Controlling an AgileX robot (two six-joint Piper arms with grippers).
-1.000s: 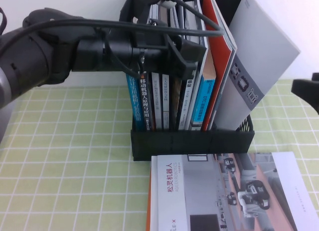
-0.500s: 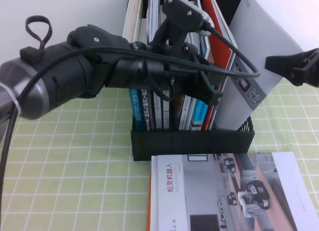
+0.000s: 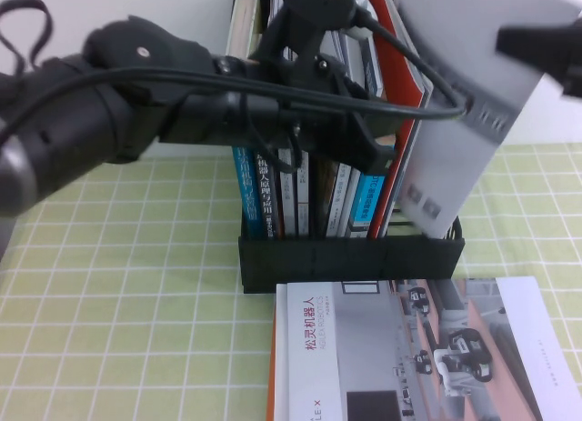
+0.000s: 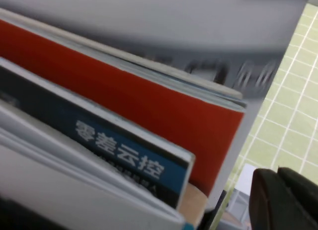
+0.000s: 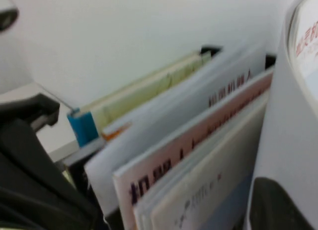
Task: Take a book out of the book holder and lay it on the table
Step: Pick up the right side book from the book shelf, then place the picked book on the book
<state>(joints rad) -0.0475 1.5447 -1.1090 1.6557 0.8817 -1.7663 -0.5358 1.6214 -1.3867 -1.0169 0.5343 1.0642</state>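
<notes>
The book [image 3: 455, 121] is a large thin grey brochure with small black gadget pictures. It leans out of the right end of the black book holder [image 3: 350, 257], its lower edge still inside. My right gripper [image 3: 511, 41] is shut on its top edge; in the right wrist view one dark finger [image 5: 273, 205] lies against the grey cover [image 5: 293, 115]. My left gripper [image 3: 377, 153] reaches across from the left, shut, against the upright books next to the red booklet [image 3: 400, 48]. Its fingers [image 4: 268, 200] show beside the red cover [image 4: 149, 106].
A similar brochure [image 3: 409, 348] with a grey-orange cover and robot photos lies flat on the checked yellow-green table [image 3: 118, 257] just in front of the holder. Several upright books [image 3: 291, 189] fill the holder's other slots. A white wall stands behind.
My right gripper came in from the right and closed on the book's top edge. The book has risen and tilted out. My left arm has shifted slightly down and to the right, in front of the books.
</notes>
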